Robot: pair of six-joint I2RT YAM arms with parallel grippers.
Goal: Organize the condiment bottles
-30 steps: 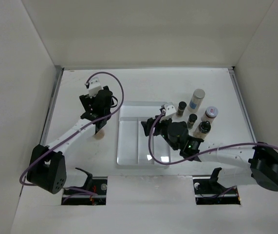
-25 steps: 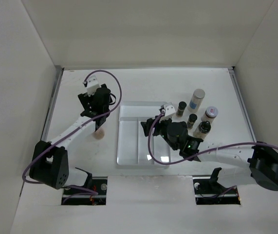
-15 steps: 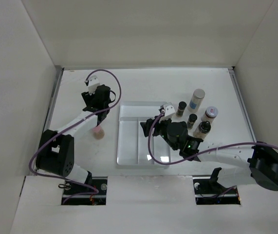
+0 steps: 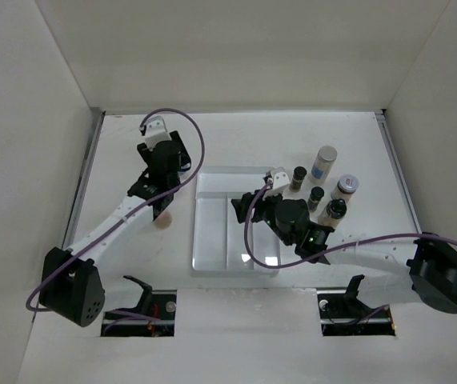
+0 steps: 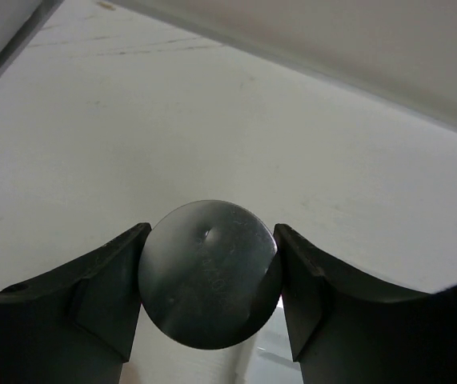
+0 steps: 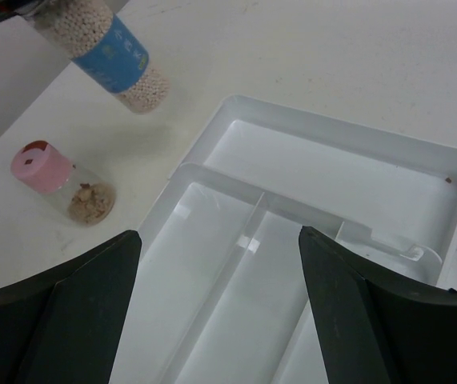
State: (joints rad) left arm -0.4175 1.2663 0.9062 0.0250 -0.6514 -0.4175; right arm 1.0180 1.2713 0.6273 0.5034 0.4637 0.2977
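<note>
My left gripper [image 4: 164, 172] is shut on a silver-lidded condiment bottle with a blue label [image 6: 116, 60] and holds it off the table, left of the white tray [image 4: 212, 240]. In the left wrist view its silver lid [image 5: 210, 272] fills the gap between the jaws. A pink-lidded bottle [image 4: 162, 216] lies on the table just below it and also shows in the right wrist view [image 6: 60, 180]. My right gripper [image 4: 248, 210] is open and empty above the tray [image 6: 340, 160]. Several bottles stand right of the tray: black-capped ones [image 4: 298, 177] [image 4: 316, 197] [image 4: 333, 212], a silver-lidded blue-label one [image 4: 323, 162] and a wider silver-lidded one [image 4: 345, 187].
The tray has long compartments side by side and a cross compartment at its far end. White walls close in the table at left, back and right. My right arm lies across the table between the tray and the standing bottles.
My left gripper has shifted slightly toward the back with the bottle in it. The right arm has not moved.
</note>
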